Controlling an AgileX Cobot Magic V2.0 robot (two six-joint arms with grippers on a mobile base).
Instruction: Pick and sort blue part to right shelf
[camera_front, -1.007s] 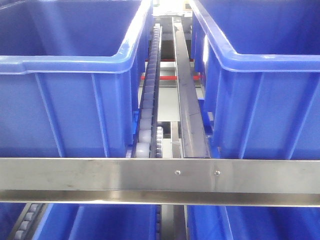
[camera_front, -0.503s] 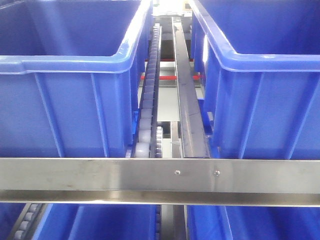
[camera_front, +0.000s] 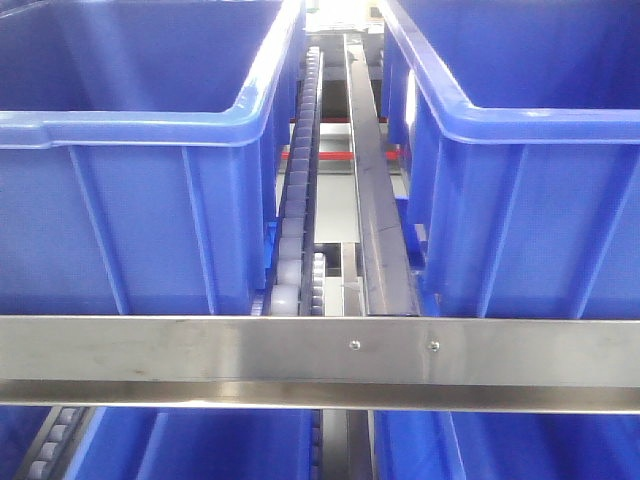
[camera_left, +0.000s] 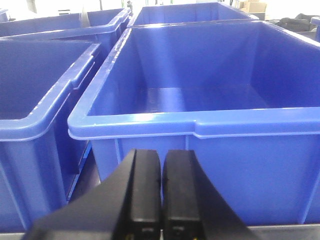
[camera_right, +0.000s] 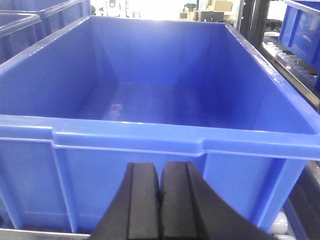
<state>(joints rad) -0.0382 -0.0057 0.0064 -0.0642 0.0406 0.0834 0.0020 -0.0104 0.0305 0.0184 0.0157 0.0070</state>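
Observation:
No blue part shows in any view. My left gripper (camera_left: 161, 156) is shut with nothing between its black fingers, just in front of the near wall of a large blue bin (camera_left: 150, 122) whose inside looks bare. My right gripper (camera_right: 160, 169) is also shut on nothing, low against the front wall of another blue bin (camera_right: 125, 132). A small pale spot lies on that bin's floor; I cannot tell what it is. Neither gripper appears in the front view.
In the front view two blue bins (camera_front: 130, 130) (camera_front: 540, 125) flank a roller track (camera_front: 298, 200) and a steel rail (camera_front: 372, 180). A steel crossbar (camera_front: 320, 350) runs across the front, with more blue bins (camera_front: 200, 445) below. Further bins (camera_left: 35, 120) stand left of the left gripper.

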